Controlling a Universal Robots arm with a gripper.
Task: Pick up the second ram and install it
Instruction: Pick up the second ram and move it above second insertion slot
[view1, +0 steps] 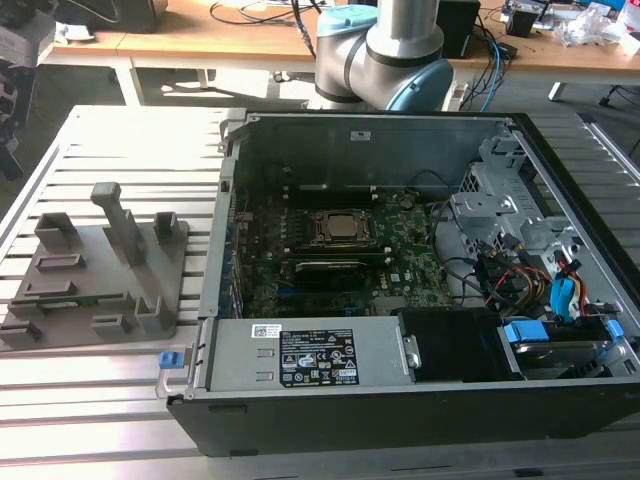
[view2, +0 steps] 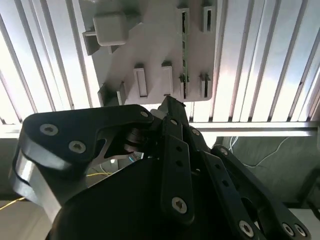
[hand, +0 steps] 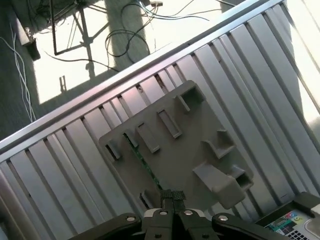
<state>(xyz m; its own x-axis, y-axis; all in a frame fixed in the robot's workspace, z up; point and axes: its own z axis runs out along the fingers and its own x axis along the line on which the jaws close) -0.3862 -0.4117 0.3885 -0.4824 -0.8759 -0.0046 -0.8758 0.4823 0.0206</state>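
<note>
Little to see of the second ram (view2: 184, 55): only a thin green edge standing in slots near one long edge of the grey holder tray (view2: 150, 45), toward the front of the exterior view. Hangs over that tray with the gripper (hand: 172, 196) clenched on nothing, so risks pushing it shut onto the stick's top or a slot wall, bending or tipping it. Hard to make out the chips, the stick's ends, and any free socket on the motherboard (view1: 400, 270).
</note>
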